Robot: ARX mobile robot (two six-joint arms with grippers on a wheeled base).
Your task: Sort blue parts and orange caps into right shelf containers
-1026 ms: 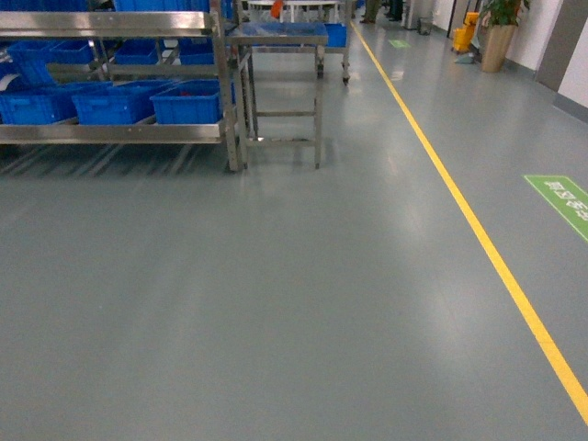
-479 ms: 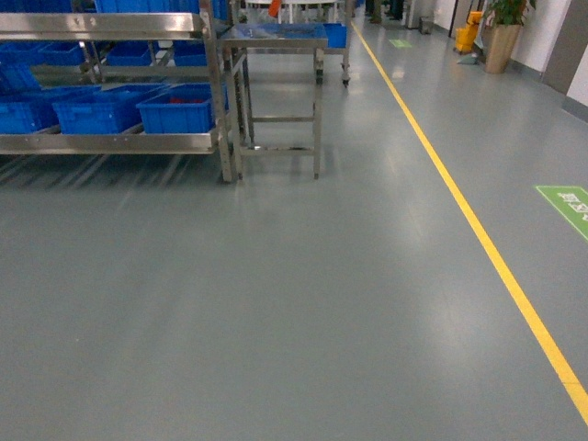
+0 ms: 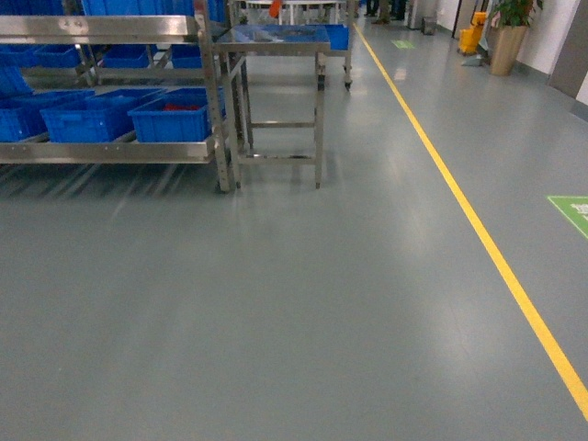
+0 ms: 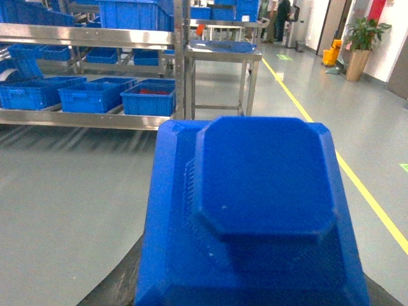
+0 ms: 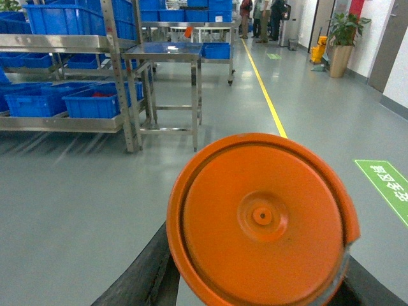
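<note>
In the left wrist view a blue part (image 4: 255, 191) fills the frame, a chunky block with a raised octagonal top. My left gripper (image 4: 252, 296) is shut on it, and only dark finger edges show at the bottom corners. In the right wrist view a round orange cap (image 5: 261, 220) is held face-on by my right gripper (image 5: 255, 290), with black fingers on both sides of it. The steel shelf (image 3: 110, 152) stands far ahead on the left and carries blue containers (image 3: 170, 119). Neither gripper shows in the head view.
A small steel table (image 3: 276, 41) stands just right of the shelf. A yellow floor line (image 3: 478, 230) runs along the right, with a green floor mark (image 3: 574, 211) beyond it. A potted plant (image 3: 510, 32) and people (image 5: 261, 16) are far back. Grey floor lies between me and the shelf.
The shelf and steel table have slid lower and slightly left in the head view, and the green mark has slid toward the right edge. The view has moved closer along the floor.
</note>
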